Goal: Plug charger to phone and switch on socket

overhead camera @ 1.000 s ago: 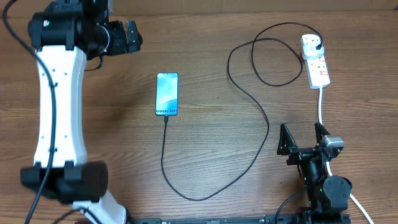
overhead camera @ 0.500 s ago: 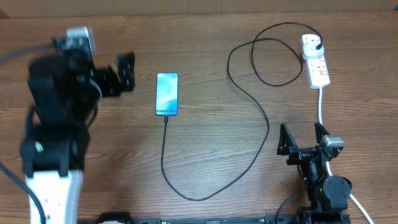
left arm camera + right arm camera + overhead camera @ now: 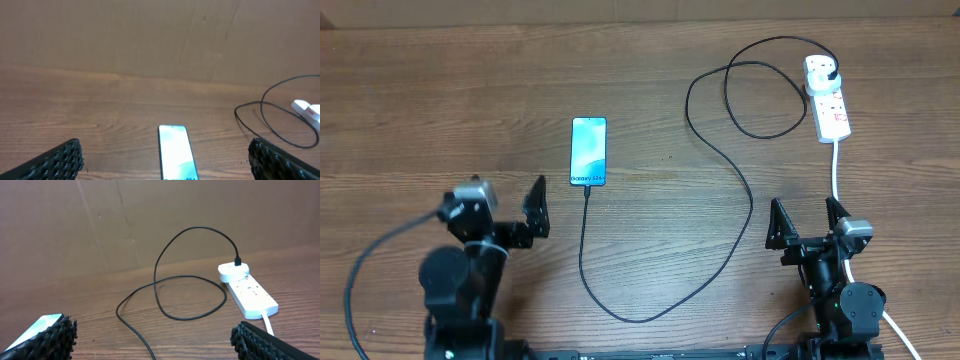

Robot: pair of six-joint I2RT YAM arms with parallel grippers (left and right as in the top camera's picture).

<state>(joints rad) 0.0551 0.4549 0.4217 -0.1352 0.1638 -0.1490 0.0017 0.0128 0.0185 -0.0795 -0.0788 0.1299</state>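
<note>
The phone [image 3: 588,151] lies flat mid-table with its light blue screen up; it also shows in the left wrist view [image 3: 176,156]. The black charger cable [image 3: 725,160] runs from the phone's near end, loops across the table and ends in a black plug seated in a white charger block on the white power strip [image 3: 829,100], which also shows in the right wrist view [image 3: 247,291]. My left gripper [image 3: 510,210] is open and empty, near the front edge, left of and nearer than the phone. My right gripper [image 3: 807,218] is open and empty, near the front edge, well short of the strip.
The strip's thick white cord [image 3: 837,165] runs from the strip toward my right arm. A brown cardboard wall [image 3: 150,35] stands behind the table's far edge. The wooden tabletop [image 3: 440,120] carries nothing else.
My left arm has swung from the far left of the table back toward the front edge, its gripper now near the base. The right arm, phone and cable have not moved.
</note>
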